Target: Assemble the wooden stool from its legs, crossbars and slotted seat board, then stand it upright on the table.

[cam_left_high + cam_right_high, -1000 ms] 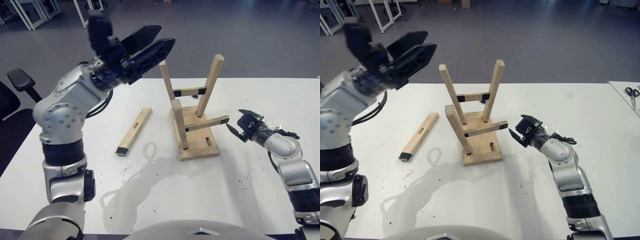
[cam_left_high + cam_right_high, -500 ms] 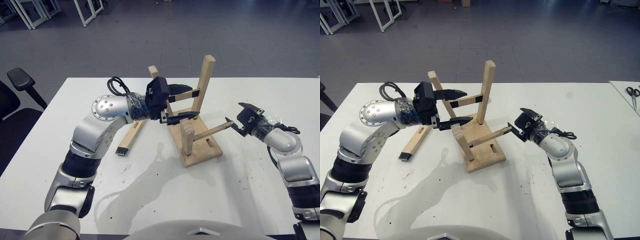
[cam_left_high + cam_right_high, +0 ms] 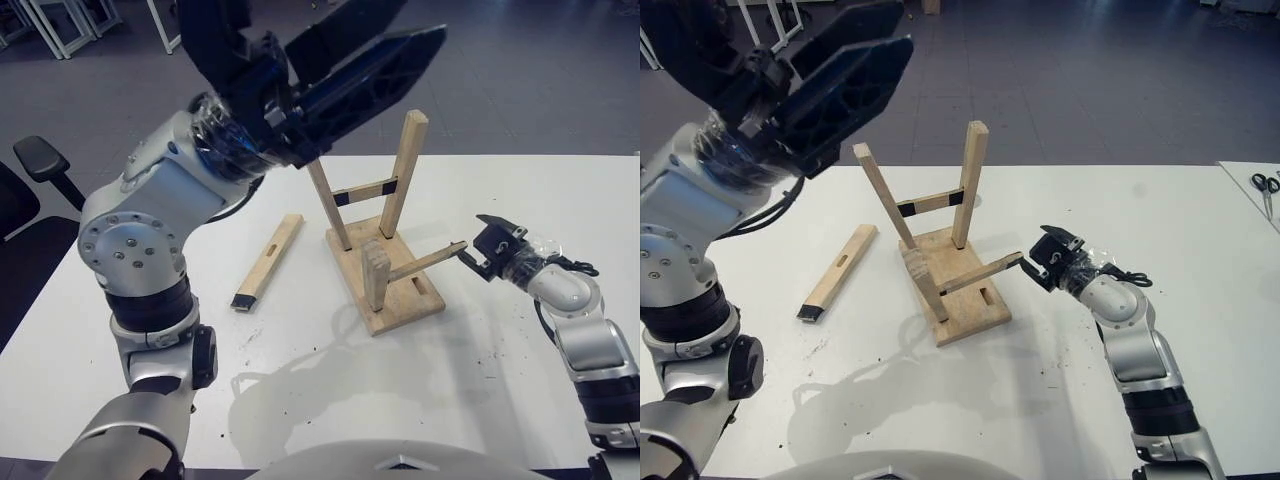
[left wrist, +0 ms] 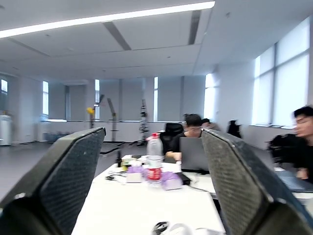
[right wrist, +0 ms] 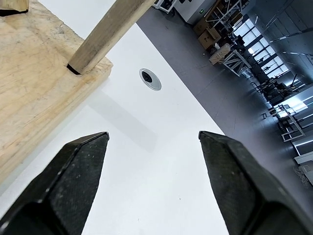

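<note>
Head views: left claw (image 3: 420,15) up high, spread wide, gripping nothing. Below and ahead of it on the white bench (image 3: 300,400), the part-built stool (image 3: 378,275): seat board (image 3: 405,305) flat, three legs (image 3: 405,170) pointing up, two joined by a crossbar (image 3: 362,191). Beneath that claw, left of the stool, a loose leg (image 3: 268,260) lying flat. Right claw (image 3: 472,240) low over the bench, parted, right at the free tip of a second crossbar (image 3: 425,262); contact impossible to judge. Left wrist view: fingers (image 4: 63,186) far apart, nothing between, a distant bottle (image 4: 154,149) beyond. Right wrist view: fingers (image 5: 68,181) wide, empty; seat board beside one finger, a leg socketed in it.
</note>
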### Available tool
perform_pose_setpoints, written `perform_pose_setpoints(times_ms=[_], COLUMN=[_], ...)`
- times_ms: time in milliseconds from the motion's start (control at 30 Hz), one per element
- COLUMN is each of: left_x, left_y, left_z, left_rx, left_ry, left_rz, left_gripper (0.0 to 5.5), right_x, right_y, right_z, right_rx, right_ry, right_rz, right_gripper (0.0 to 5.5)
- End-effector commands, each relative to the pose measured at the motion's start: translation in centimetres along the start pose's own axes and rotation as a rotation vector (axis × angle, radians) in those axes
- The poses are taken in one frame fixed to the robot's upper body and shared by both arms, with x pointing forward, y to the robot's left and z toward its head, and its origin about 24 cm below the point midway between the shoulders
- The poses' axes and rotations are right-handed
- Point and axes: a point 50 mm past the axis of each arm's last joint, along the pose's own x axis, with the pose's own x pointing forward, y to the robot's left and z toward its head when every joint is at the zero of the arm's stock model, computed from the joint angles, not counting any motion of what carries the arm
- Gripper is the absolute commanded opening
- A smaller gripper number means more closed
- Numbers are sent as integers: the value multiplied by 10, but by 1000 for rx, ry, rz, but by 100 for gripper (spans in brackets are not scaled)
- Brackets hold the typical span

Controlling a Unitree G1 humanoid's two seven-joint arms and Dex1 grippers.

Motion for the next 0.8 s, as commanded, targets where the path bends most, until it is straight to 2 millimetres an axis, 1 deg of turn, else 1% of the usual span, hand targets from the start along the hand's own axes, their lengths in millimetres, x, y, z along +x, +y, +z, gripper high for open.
perform_pose_setpoints(times_ms=[33, 100, 167, 267, 300, 333, 400, 467, 500, 567, 600, 667, 700, 800], left_x=[20, 21, 22, 20, 19, 18, 7, -4, -10, -20, -22, -24, -26, -30], left_y=[-18, -20, -17, -19, -21, -23, -29, -18, -9, 5, 11, 20, 19, 7], left_z=[-10, -19, -24, -22, -24, -29, -47, -68, -83, -106, -113, -117, -118, -120], left_rx=[-95, -127, -134, -122, -132, -157, -238, -342, -379, -413, -406, -374, -365, -342], left_ry=[99, 147, 163, 140, 145, 154, 217, 271, 313, 387, 408, 426, 432, 460], left_rz=[-161, -182, -165, -149, -160, -170, -193, -153, -115, -46, -10, 18, 16, -39], left_gripper=[361, 361, 361, 361, 361, 361, 361, 361, 361, 361, 361, 361, 361, 361], right_x=[1, 2, 3, 2, 2, 2, 1, 1, 1, 2, 2, 2, 1, 0], right_y=[2, 2, 3, 4, 4, 5, 5, 5, 6, 7, 7, 6, 6, 6], right_z=[3, 4, 5, 5, 5, 5, 4, 3, 3, 4, 5, 4, 4, 2], right_rx=[-8, -10, -12, -12, -12, -11, -10, -8, -6, -4, -4, -3, -3, -1], right_ry=[-11, -14, -17, -17, -17, -16, -14, -10, -10, -14, -15, -15, -13, -5], right_rz=[4, 6, 8, 10, 11, 12, 10, 6, 5, 5, 4, 2, 3, -1], right_gripper=[339, 339, 339, 339, 339, 339, 339, 339, 339, 339, 339, 339, 339, 339])
